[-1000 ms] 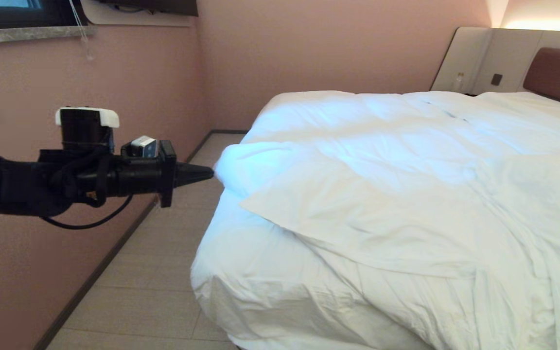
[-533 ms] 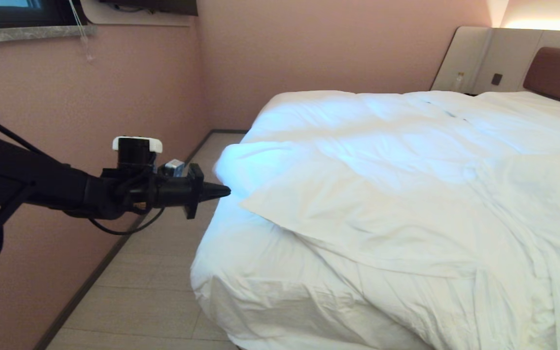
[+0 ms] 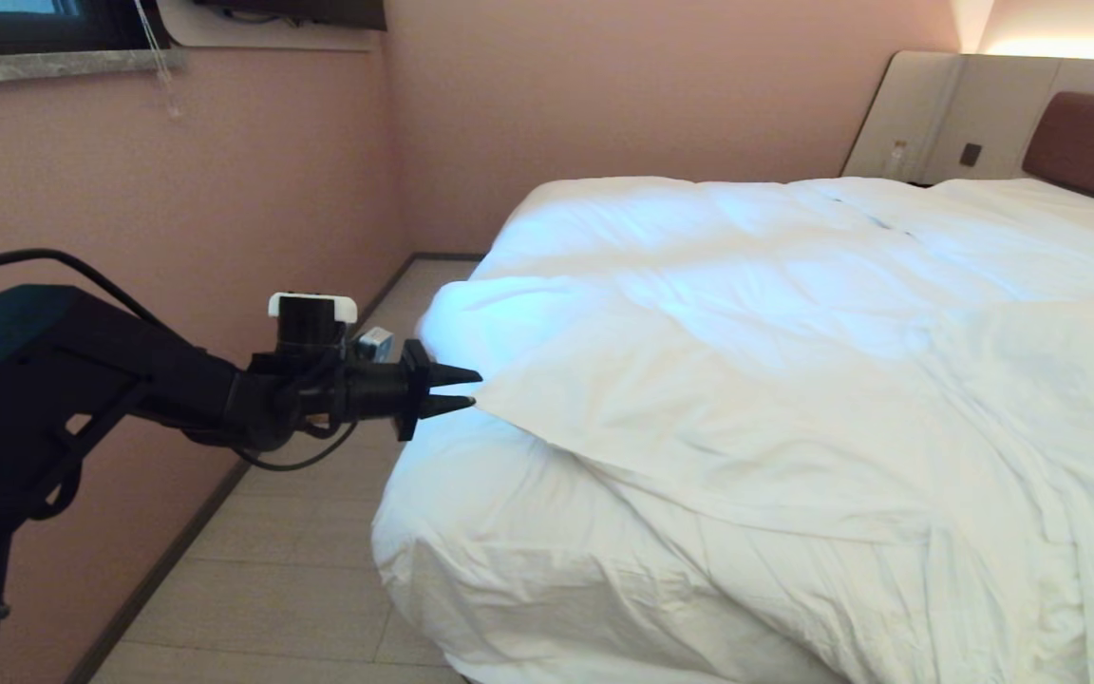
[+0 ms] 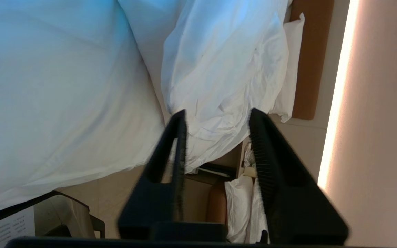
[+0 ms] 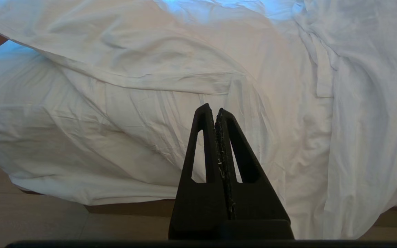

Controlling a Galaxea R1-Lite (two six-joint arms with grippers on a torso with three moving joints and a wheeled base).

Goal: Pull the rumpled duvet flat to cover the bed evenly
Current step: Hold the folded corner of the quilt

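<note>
The white duvet (image 3: 746, 380) lies rumpled over the bed (image 3: 509, 560), with one corner folded back toward the middle so its pointed edge (image 3: 509, 408) faces the left side of the bed. My left gripper (image 3: 473, 390) is level with that folded corner, just short of it, its jaws open with nothing between them. The left wrist view shows the open fingers (image 4: 179, 137) in front of the duvet (image 4: 219, 75). My right gripper (image 5: 215, 112) is shut and empty, hanging before the duvet's draped near side (image 5: 133, 120); it is outside the head view.
A pink wall (image 3: 177, 237) runs close along the left of a narrow strip of floor (image 3: 319, 532). The brown headboard (image 3: 1093, 142) and beige panel (image 3: 936, 114) stand at the far right. White pillows (image 4: 243, 203) lie by a brown chair.
My left arm has come down and reached right toward the folded duvet corner. Its jaws, shut before, now stand open. The duvet has not moved.
</note>
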